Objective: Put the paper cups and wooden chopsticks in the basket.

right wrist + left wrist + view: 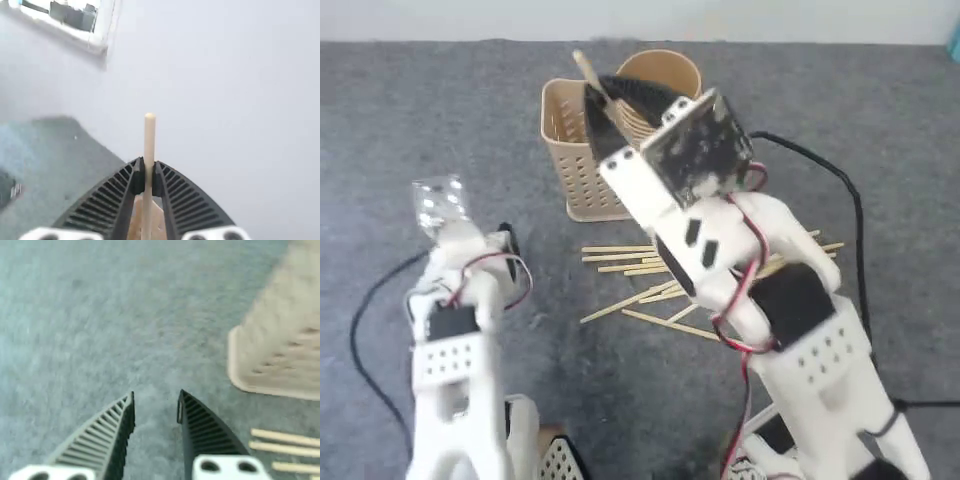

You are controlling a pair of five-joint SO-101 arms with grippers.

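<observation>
Over the basket (570, 160), one chopstick (149, 135) gripped

Near the tabletop's far edge, the right gripper (148, 167) clamped that single chopstick upright above the one basket. The basket held nested paper cups (670, 65), their number unclear. Loose chopsticks (620, 257), at least six, lay mid-tabletop, partly under the arm. The left gripper (156, 395) hovered released and empty near the basket.

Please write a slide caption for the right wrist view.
Right tool shut on a slim pale wooden chopstick.
</observation>
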